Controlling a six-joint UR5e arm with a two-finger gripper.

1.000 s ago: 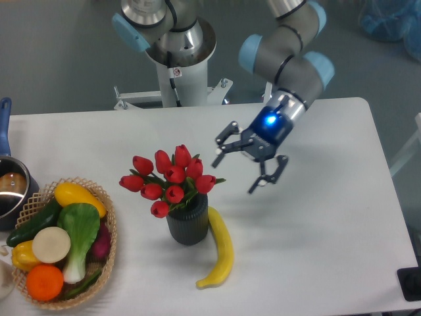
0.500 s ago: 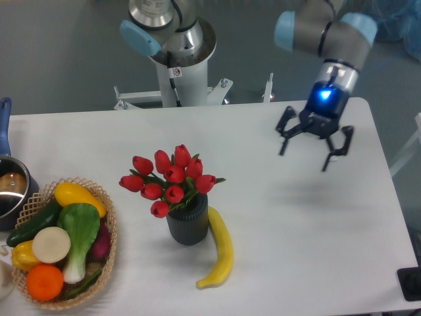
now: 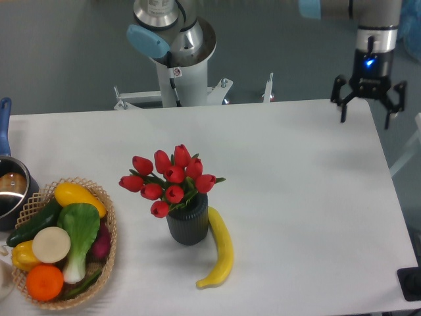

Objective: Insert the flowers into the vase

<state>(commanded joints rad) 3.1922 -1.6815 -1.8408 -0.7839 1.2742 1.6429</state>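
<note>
- My gripper hangs above the far right corner of the white table, fingers spread wide and holding nothing.
- My fingers point down at a slant, with a small blue light glowing on the wrist above them.
- The flowers, a bunch of red tulips with closed buds and green leaves, stand upright with their stems inside the vase.
- The vase is a short dark grey cylinder with ribbed sides, standing near the middle of the table, a little to the left and toward the near edge, well apart from my gripper.
- A yellow banana lies just right of the vase, its upper end touching or almost touching the vase's side; I cannot tell which.
- At the near left, a woven basket holds vegetables and fruit, among them an orange, a yellow squash and a green leafy vegetable.
- A steel pot with a blue handle sits at the left edge, partly cut off.
- My arm's base stands beyond the far edge of the table.
</note>
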